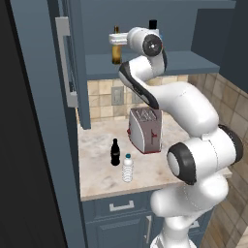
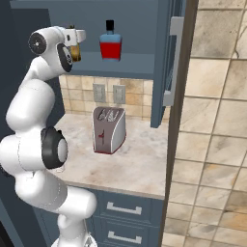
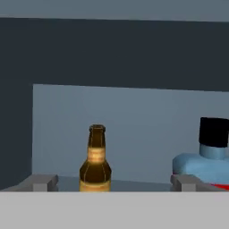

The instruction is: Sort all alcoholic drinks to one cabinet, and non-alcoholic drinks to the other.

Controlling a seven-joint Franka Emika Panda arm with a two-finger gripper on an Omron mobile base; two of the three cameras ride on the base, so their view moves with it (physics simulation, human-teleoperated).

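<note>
Upper cabinet shelf [image 2: 130,65]: beer bottle [image 3: 95,161] left, red-liquid bottle [image 2: 110,41] right, upright, grouped as alcoholic; pincer [image 3: 112,182] spread, holding nothing (facing the beer). Marble surface [image 1: 97,145] below: cola bottle [image 1: 115,152] and water bottle [image 1: 127,168], apparently awaiting the other cabinet.

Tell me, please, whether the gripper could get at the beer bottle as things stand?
Probably yes: the open gripper faces the beer bottle on the cabinet shelf, with nothing between; the red bottle stands off to one side.

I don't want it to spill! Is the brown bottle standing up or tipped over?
Standing up. The brown beer bottle sits upright on the cabinet shelf, neck pointing straight up, with the open claw apart from it.
</note>
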